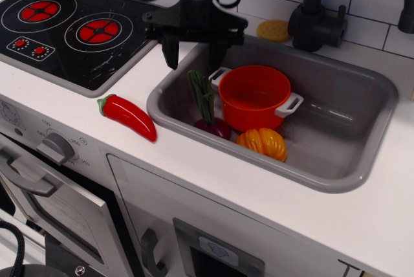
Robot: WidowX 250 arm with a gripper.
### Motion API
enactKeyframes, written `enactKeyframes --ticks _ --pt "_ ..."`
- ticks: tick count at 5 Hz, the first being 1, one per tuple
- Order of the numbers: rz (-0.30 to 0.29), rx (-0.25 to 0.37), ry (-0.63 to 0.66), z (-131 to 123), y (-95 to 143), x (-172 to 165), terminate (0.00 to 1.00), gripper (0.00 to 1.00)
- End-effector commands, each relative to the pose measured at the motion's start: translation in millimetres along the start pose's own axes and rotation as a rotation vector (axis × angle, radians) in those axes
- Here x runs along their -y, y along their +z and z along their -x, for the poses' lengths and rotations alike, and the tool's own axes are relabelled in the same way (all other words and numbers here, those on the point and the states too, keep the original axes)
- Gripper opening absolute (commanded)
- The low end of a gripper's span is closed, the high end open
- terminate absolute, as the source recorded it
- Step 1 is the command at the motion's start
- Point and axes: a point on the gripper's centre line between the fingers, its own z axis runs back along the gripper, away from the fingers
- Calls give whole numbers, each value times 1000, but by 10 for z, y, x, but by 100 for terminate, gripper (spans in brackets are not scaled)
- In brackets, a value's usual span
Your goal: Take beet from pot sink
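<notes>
The beet lies in the grey sink, its dark bulb at the front next to the orange pot and its green stalks pointing up and back. The pot stands in the sink and looks empty. My gripper hangs open above the sink's left end, over the stalks and apart from them, holding nothing.
An orange-yellow pumpkin lies in the sink in front of the pot. A red chili pepper lies on the counter left of the sink. A black stove top is at the left, a black faucet and a yellow sponge behind the sink.
</notes>
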Motion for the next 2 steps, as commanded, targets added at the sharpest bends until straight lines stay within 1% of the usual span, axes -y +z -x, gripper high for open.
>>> enactKeyframes --ticks 1,2 --pt "73 47 33 -213 410 -58 0 100" --pt "73 47 33 -213 410 -58 100 100"
